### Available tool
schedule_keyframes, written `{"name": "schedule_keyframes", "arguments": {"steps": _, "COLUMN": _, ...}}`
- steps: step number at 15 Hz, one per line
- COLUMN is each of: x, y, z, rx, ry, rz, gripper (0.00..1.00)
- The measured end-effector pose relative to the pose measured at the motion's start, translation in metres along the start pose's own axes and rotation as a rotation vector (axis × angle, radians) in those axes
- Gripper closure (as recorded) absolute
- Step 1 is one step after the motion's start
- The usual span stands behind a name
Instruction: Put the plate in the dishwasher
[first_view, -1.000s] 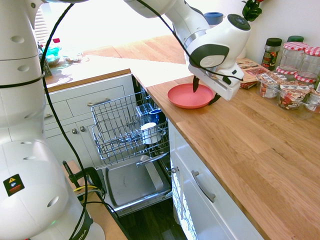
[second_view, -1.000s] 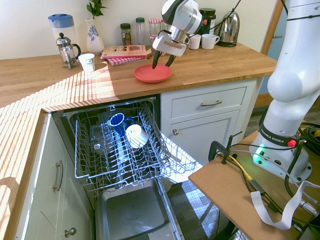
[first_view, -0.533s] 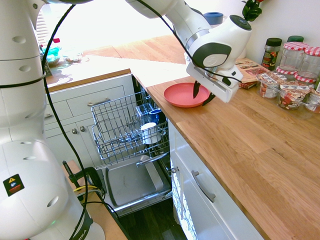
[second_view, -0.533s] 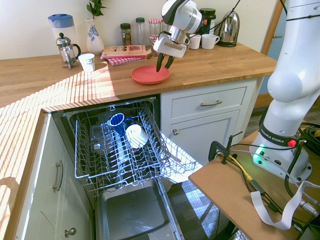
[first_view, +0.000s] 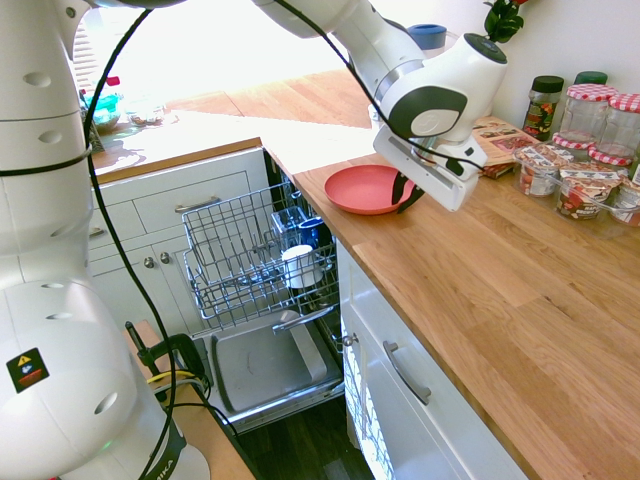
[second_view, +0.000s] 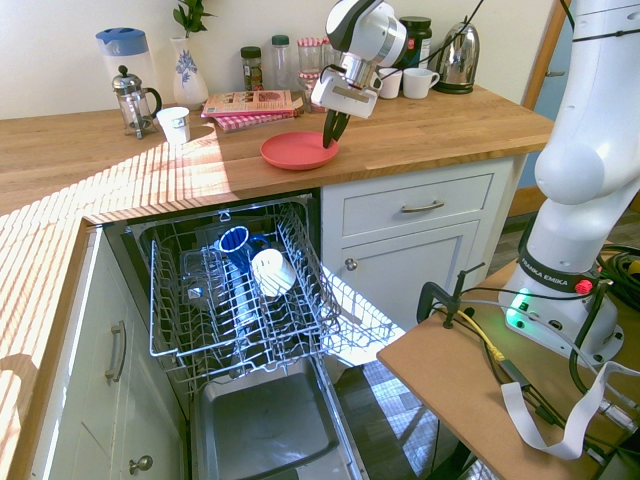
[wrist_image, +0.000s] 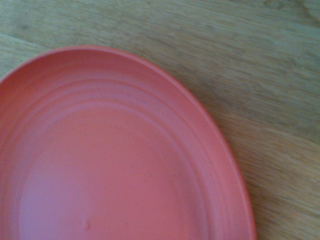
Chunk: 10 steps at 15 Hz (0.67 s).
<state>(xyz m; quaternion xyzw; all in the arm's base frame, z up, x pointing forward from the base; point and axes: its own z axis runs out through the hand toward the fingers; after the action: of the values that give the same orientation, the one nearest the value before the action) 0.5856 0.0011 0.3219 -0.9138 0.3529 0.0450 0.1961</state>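
My gripper (second_view: 333, 131) is pinched together on the near rim of the plate (first_view: 366, 189), which spreads away from my fingers, flat on the wooden counter (first_view: 520, 290). Below the counter's front edge, the dishwasher (second_view: 235, 290) stands open, rack pulled out.
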Motion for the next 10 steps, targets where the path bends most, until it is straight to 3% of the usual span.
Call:
{"name": "schedule_keyframes", "arguments": {"steps": 3, "x": -0.002, "y": -0.002, "z": -0.003, "rx": -0.002, "ry": 0.002, "rz": -0.003, "gripper": 1.0}}
{"name": "schedule_keyframes", "arguments": {"steps": 6, "x": -0.005, "y": -0.014, "z": -0.026, "rx": -0.067, "ry": 0.025, "rz": -0.05, "gripper": 1.0}}
{"name": "schedule_keyframes", "arguments": {"steps": 10, "x": -0.058, "y": -0.1, "z": -0.095, "rx": -0.182, "ry": 0.125, "rz": -0.176, "gripper": 1.0}}
